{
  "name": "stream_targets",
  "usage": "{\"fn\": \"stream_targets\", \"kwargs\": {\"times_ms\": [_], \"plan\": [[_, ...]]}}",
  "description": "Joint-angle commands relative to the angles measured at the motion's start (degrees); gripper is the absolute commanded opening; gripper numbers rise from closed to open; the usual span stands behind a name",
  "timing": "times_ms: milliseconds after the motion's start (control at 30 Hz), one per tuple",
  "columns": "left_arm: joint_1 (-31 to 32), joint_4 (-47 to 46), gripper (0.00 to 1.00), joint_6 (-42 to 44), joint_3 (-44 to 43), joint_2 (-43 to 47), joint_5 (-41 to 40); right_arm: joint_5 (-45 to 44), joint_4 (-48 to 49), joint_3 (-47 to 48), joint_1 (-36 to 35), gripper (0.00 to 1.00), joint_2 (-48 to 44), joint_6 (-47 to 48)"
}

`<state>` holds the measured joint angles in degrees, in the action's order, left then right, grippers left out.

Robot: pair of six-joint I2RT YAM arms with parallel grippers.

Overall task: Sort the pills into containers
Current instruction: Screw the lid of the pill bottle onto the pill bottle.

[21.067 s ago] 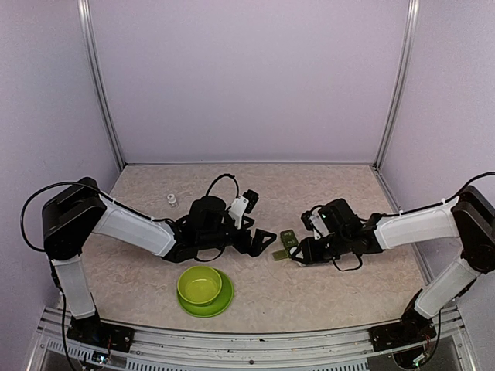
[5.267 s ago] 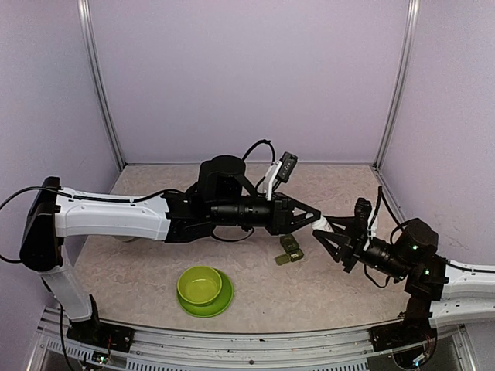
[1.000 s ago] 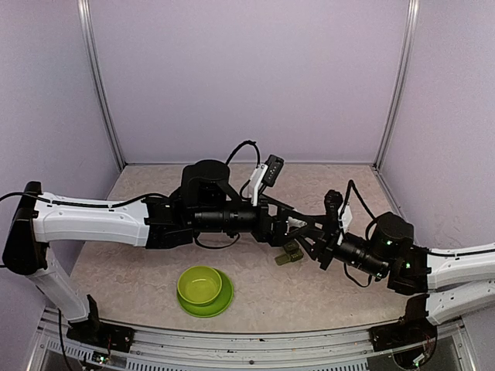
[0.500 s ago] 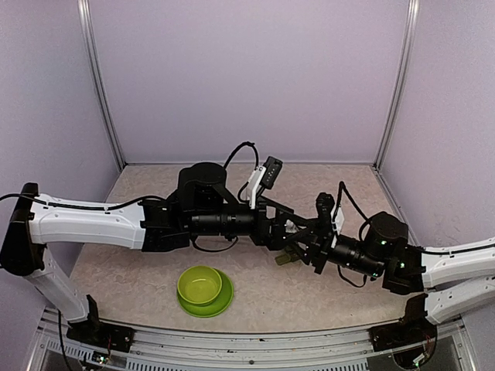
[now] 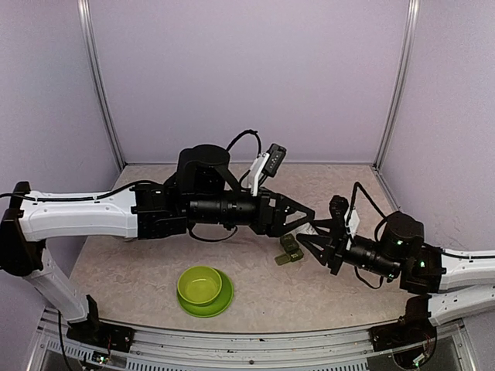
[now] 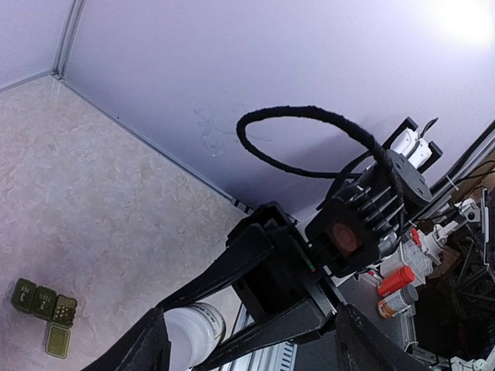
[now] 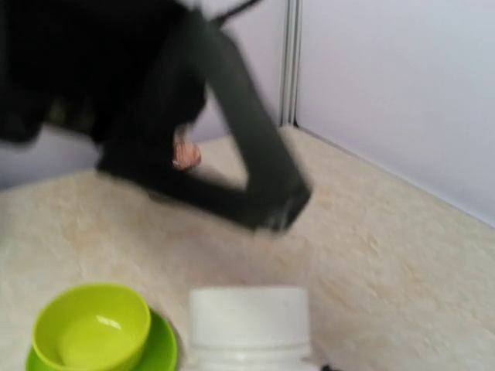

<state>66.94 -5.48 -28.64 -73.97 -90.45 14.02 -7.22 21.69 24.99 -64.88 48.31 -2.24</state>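
Now the left gripper [image 5: 309, 219] has its jaws apart with the top of the white bottle [image 6: 192, 331] between them, likely to twist it open. The right gripper [image 5: 313, 234] is clamped on that bottle to hold it steady, above the pill box [image 5: 289, 249] on the table [image 5: 155, 255].

Left gripper [image 5: 306, 222] and right gripper [image 5: 311, 236], holding a white bottle [image 7: 249, 317], crowd the pill box [image 5: 291, 247] from above.

Overhead camera, high at the near edge, looks down on the whole worktop [image 5: 139, 255]. Left wrist camera, rolled sideways, faces the right arm [image 6: 363, 224] closely. Right wrist camera sits well above the surface, blurred. Both wrist views share the white bottle [image 6: 189, 334]; overhead and right wrist share the lime bowl [image 5: 199, 284].
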Motion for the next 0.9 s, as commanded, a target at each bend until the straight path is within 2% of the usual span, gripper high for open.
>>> {"fn": "stream_targets", "kwargs": {"times_ms": [0, 67, 200, 300, 867], "plan": [[-0.85, 5.78, 0.68, -0.57, -3.26, -1.80, 2.00, -1.44, -5.73, 2.83, -0.42, 0.00, -1.32, 2.90], [-1.17, 6.04, 0.65, -0.99, -3.29, -2.06, 2.80, -1.81, -6.32, 2.89, -0.42, 0.00, -1.98, 3.15], [-1.74, 7.53, 0.71, -1.27, -2.97, -2.49, 2.96, -0.95, -6.69, 2.70, -0.42, 0.00, -3.54, 3.38], [-2.56, 7.33, 0.71, -1.72, -2.35, -2.74, 3.83, -0.44, -6.90, 2.52, -0.42, 0.00, -4.63, 3.66], [-3.39, 5.36, 0.49, -3.03, -3.28, -5.80, 10.82, 0.54, -8.07, 3.54, -0.43, 0.00, -3.90, 4.95]]}}
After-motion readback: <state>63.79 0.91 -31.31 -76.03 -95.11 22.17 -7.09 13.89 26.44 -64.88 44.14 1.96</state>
